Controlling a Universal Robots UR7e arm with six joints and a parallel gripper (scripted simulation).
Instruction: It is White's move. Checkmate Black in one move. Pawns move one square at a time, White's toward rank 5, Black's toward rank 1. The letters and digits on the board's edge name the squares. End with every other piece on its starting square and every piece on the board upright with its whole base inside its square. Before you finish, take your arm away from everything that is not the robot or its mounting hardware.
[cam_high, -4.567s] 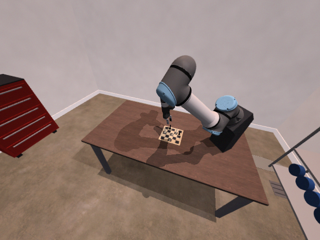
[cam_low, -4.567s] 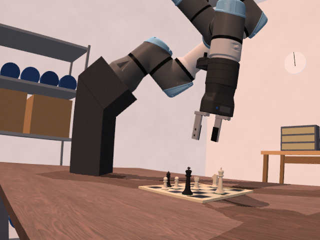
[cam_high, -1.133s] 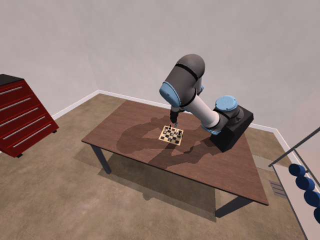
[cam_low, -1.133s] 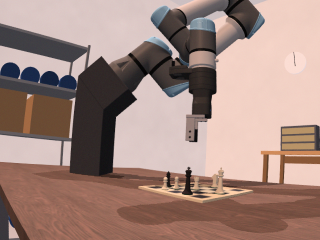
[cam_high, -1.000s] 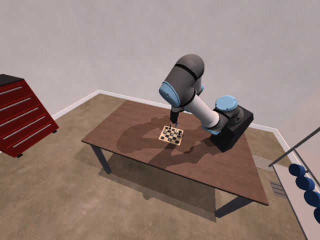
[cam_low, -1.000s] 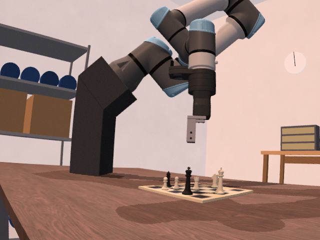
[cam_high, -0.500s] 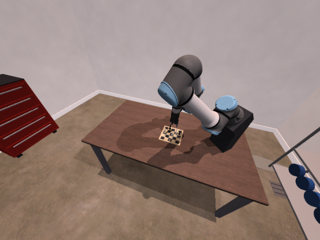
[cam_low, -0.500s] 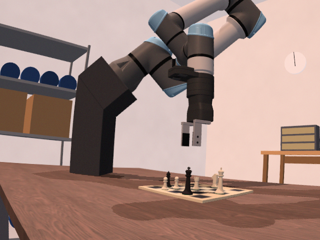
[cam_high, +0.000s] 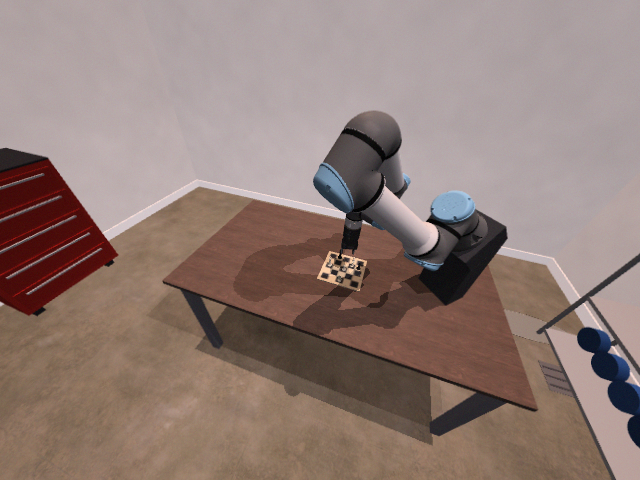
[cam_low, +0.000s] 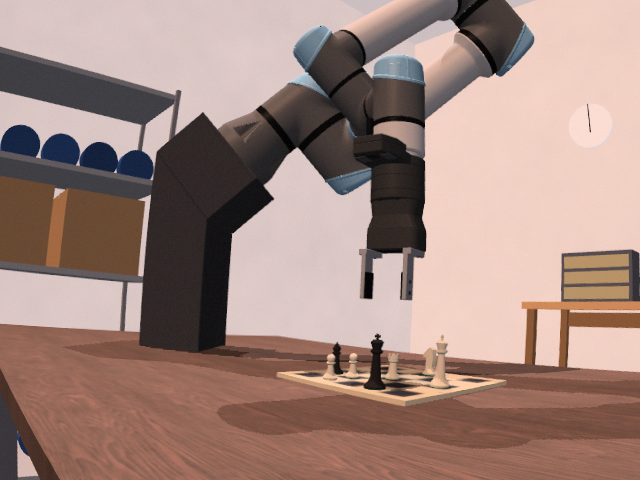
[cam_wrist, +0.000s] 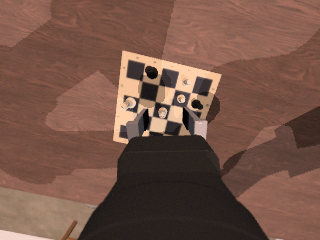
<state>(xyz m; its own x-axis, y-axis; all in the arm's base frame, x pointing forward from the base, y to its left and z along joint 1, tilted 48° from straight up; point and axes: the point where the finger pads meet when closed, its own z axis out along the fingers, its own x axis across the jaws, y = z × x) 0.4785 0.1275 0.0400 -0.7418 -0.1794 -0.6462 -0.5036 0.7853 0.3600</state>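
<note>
A small chessboard lies near the middle of the brown table. On it stand a tall black king, a smaller black piece, two white pawns, a white rook, a white knight and a tall white piece. All stand upright. My gripper is open and empty. It points straight down and hangs well above the board's pieces, over the edge nearest the wrist camera.
The arm's dark pedestal stands on the table behind the board. A red drawer cabinet stands on the floor at the left. A shelf with blue objects and a side table stand off the table.
</note>
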